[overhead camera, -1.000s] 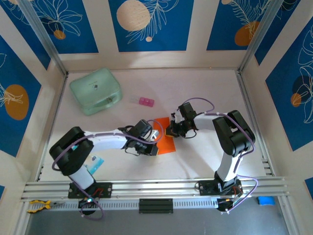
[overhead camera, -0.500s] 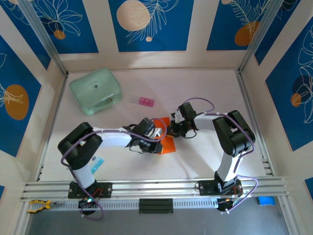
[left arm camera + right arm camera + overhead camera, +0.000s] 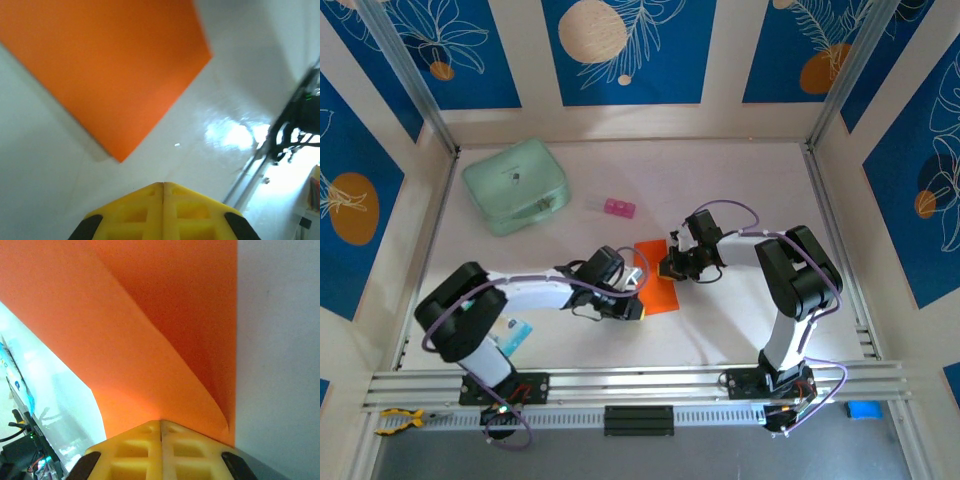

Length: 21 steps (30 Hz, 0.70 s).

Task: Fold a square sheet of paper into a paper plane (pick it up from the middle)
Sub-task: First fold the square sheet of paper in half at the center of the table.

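Two matching arms, left arm (image 3: 530, 285) and right arm (image 3: 800, 265), glossy white link shells between bulky black joint housings, thin lilac cables (image 3: 725, 204) looping along each, black bolted bases, bright yellow fingers (image 3: 140, 217) with square moulded recesses, black side pads

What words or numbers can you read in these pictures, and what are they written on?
Nothing here can be read.
Small dark mark on the mint-green case: too small to read.
Blue-and-white label beside the left arm's base: too small to read.
Orange paper: plain, no print.
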Motion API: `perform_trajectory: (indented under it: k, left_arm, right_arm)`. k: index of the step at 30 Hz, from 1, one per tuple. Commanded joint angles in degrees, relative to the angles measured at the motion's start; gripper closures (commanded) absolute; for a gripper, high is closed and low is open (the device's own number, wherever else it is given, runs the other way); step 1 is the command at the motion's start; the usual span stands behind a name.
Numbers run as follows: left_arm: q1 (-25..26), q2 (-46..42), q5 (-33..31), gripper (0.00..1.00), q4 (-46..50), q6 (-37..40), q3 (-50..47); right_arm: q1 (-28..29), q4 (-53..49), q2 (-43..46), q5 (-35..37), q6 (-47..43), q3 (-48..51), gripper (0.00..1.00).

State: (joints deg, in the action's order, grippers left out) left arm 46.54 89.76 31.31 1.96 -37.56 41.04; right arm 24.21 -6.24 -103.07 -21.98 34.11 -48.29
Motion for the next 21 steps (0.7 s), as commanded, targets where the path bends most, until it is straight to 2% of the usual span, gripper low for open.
perform_trajectory:
  k: [1,7,12,21]
  left_arm:
    - [-4.9,-2.0,1.5,0.98,-2.1,-0.9,1.9]
    - [-13.3,7.2,7.5,0.98,-9.4,-5.5,8.1]
    - [-13.8,15.4,9.7,0.98,-10.7,-5.6,14.3]
    - [-13.9,20.4,8.6,0.98,-7.7,-1.2,17.2]
  right_arm:
    - [-0.2,-7.9,-2.7,6.3,-0.6,3.0,1.0]
    - [0.2,-8.2,-2.8,6.2,-0.6,2.8,1.0]
    - [0.1,-8.7,-2.6,6.8,-0.4,2.8,1.0]
    - [0.3,-8.9,-3.0,7.0,-0.3,2.7,1.0]
